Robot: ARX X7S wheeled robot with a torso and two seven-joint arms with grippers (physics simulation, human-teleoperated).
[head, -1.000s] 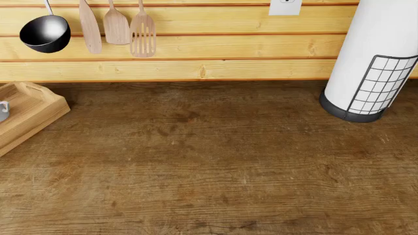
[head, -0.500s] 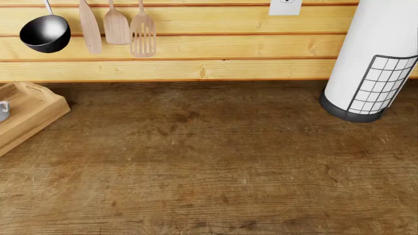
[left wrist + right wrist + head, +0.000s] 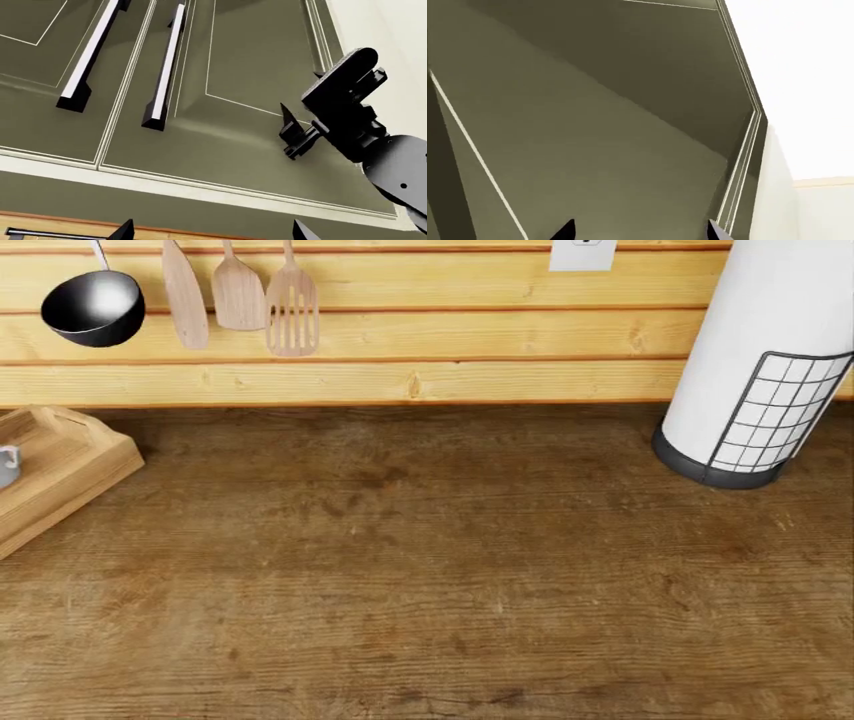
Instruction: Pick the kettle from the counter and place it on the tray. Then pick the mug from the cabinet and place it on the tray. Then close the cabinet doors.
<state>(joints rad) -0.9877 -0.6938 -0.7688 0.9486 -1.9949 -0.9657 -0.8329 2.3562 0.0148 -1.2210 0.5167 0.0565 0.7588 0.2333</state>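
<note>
The cabinet's two olive-green doors (image 3: 247, 75) stand side by side and look flush, their long black-and-white handles (image 3: 163, 70) next to each other. My left gripper (image 3: 212, 232) is open and empty below the doors. My right gripper (image 3: 288, 131) is close in front of the right-hand door. In the right wrist view it (image 3: 639, 231) is open and empty, facing a door panel (image 3: 594, 140). The pale-wood tray (image 3: 67, 465) sits at the counter's (image 3: 441, 570) left edge. A small grey-white piece (image 3: 7, 465) shows on it, cut off by the frame. The kettle is out of view.
A tall white paper-towel roll (image 3: 767, 350) in a black wire holder stands at the back right of the counter. A black ladle (image 3: 91, 308) and several wooden utensils (image 3: 240, 295) hang on the yellow plank wall. A white wall (image 3: 800, 75) lies beside the cabinet.
</note>
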